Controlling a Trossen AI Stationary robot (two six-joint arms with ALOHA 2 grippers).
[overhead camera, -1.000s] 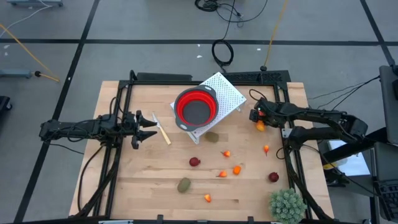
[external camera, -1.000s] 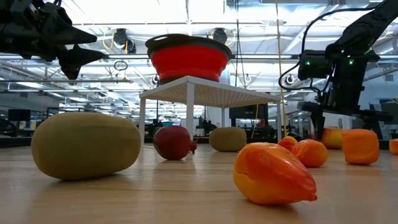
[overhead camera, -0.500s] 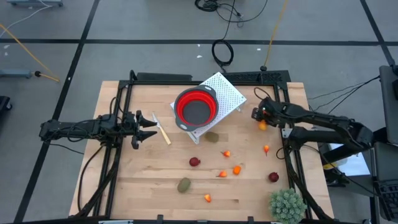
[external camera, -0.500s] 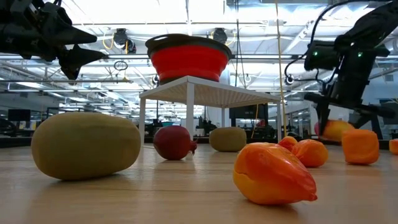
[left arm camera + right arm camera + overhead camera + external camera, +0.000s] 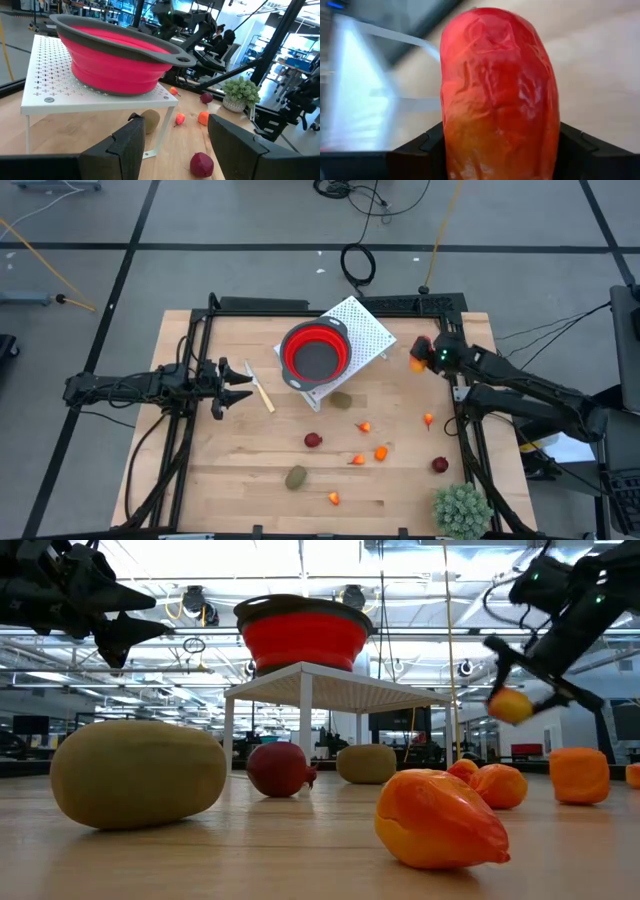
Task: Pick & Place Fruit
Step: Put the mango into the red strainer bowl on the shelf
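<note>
In the high view the right gripper [image 5: 420,361] sat right of centre, just right of the white perforated stand [image 5: 367,327], its fingers partly closed around a red-orange fruit [image 5: 499,95] that filled the right wrist view and hung clear of the table [image 5: 240,470] in the low view. The left gripper [image 5: 238,383] waited at left of centre beside the cream-handled knife [image 5: 261,391], its fingers parted and holding nothing. The remaining fruit pieces [image 5: 313,440] lay scattered across the lower middle of the frame, below the red bowl [image 5: 315,353].
</note>
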